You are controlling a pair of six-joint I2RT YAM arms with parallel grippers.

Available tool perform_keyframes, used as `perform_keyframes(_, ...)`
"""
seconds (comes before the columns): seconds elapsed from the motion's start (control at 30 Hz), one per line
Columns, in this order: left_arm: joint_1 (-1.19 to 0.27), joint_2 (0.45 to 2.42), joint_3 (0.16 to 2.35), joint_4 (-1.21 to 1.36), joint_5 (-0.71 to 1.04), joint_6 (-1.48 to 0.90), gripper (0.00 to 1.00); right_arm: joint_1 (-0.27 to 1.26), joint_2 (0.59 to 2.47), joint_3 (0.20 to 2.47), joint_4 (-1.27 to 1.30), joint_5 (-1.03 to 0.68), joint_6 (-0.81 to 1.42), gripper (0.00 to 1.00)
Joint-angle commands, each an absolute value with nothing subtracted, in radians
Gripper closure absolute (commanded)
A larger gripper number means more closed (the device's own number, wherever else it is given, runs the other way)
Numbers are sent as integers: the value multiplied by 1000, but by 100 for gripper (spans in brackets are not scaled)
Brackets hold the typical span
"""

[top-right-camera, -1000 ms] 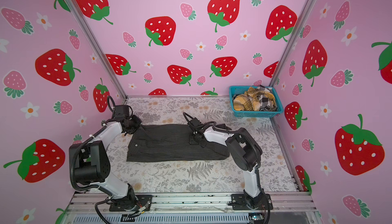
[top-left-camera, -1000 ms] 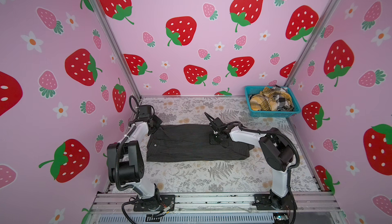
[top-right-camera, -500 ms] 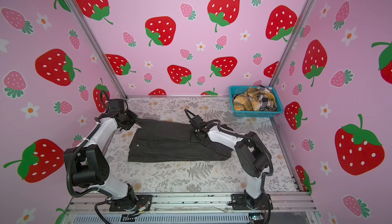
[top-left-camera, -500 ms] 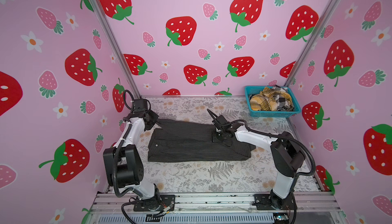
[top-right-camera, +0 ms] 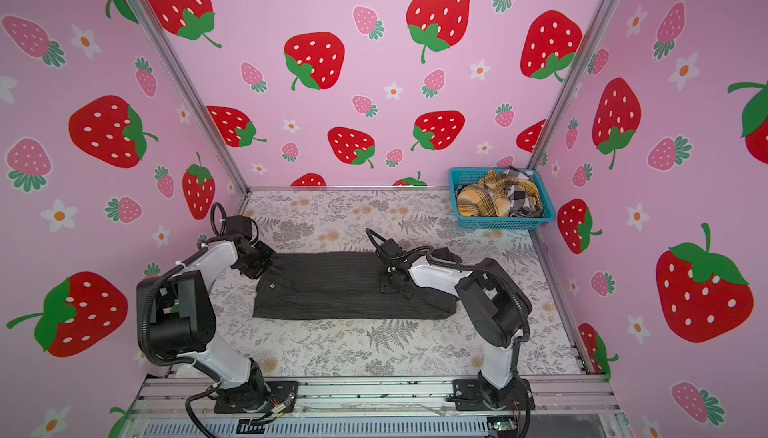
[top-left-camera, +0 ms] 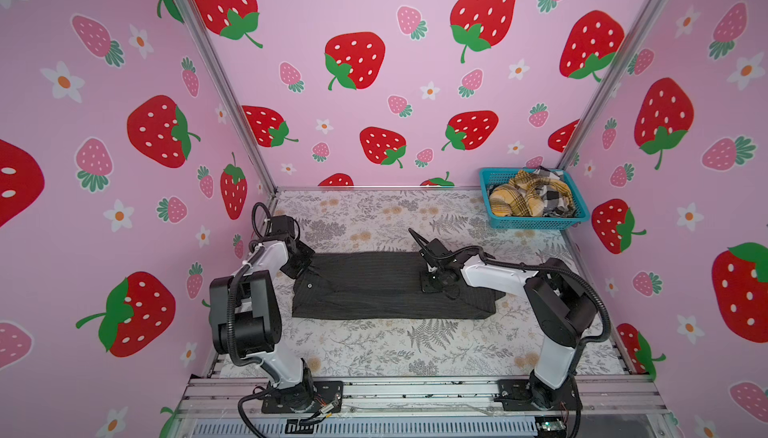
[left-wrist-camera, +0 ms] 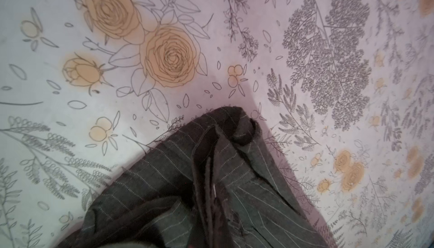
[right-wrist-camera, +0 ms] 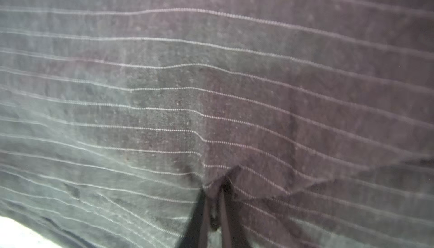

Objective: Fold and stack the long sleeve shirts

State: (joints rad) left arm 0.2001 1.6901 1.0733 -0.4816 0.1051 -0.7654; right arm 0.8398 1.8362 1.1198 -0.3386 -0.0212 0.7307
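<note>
Floral-print worktop (top-left-camera: 374, 344), carrying a dark pinstriped shirt (top-left-camera: 374, 286) stretched lengthwise across its middle and a teal basket (top-left-camera: 536, 222) in the far right corner, well apart.

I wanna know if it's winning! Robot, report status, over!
Left tool shut on pinstripe shirt corner. Right tool on mid-shirt pucker, grip unclear. Nothing in the way; other shirts in basket.

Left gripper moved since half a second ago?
Yes. Left gripper, holding the pinstripe shirt, came a little forward toward the front rail.
</note>
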Motion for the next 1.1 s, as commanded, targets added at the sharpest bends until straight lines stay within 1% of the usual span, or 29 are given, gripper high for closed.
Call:
perform_keyframes(0.0, 208, 1731, 1121, -466, 115, -717, 100, 845, 1853, 1118, -340, -18, 722, 63)
perform_keyframes(0.03, 209, 1739, 1127, -470, 114, -711, 100, 844, 1843, 1120, -345, -17, 721, 55)
perform_keyframes(0.07, 210, 1744, 1132, -475, 113, -703, 98, 844, 1828, 1124, -356, -12, 719, 50)
perform_keyframes(0.13, 209, 1750, 1137, -481, 110, -694, 72, 844, 1797, 1135, -388, 9, 709, 47)
perform_keyframes(0.17, 210, 1747, 1145, -501, 99, -695, 60, 844, 1777, 1145, -414, 25, 702, 44)
perform_keyframes(0.2, 210, 1737, 1150, -507, 100, -691, 54, 843, 1761, 1152, -434, 39, 695, 43)
perform_keyframes(0.3, 216, 1654, 1166, -550, 54, -672, 45, 835, 1691, 1184, -501, 89, 667, 41)
perform_keyframes(0.43, 218, 1513, 1224, -660, -98, -660, 36, 803, 1626, 1219, -558, 134, 637, 40)
perform_keyframes(0.47, 218, 1490, 1228, -670, -104, -664, 36, 791, 1619, 1223, -560, 139, 630, 39)
perform_keyframes(0.5, 219, 1477, 1226, -673, -91, -668, 39, 777, 1621, 1224, -557, 137, 625, 39)
perform_keyframes(0.53, 218, 1467, 1216, -665, -50, -675, 51, 758, 1628, 1226, -551, 129, 621, 40)
perform_keyframes(0.57, 209, 1463, 1191, -639, 2, -692, 63, 740, 1639, 1231, -547, 118, 620, 43)
perform_keyframes(0.63, 188, 1484, 1143, -570, 107, -731, 78, 714, 1664, 1246, -531, 99, 612, 47)
perform_keyframes(0.67, 175, 1509, 1129, -540, 166, -741, 86, 705, 1681, 1252, -520, 94, 609, 48)
perform_keyframes(0.73, 154, 1558, 1109, -474, 258, -752, 97, 690, 1715, 1262, -505, 87, 605, 53)
perform_keyframes(0.77, 145, 1581, 1096, -436, 289, -764, 100, 679, 1735, 1262, -497, 82, 604, 55)
perform_keyframes(0.83, 131, 1622, 1081, -392, 316, -781, 100, 661, 1773, 1260, -496, 82, 603, 58)
perform_keyframes(0.9, 129, 1657, 1078, -389, 304, -787, 100, 639, 1800, 1239, -483, 96, 606, 58)
perform_keyframes(1.07, 139, 1689, 1046, -436, 169, -778, 100, 611, 1851, 1162, -444, 87, 609, 65)
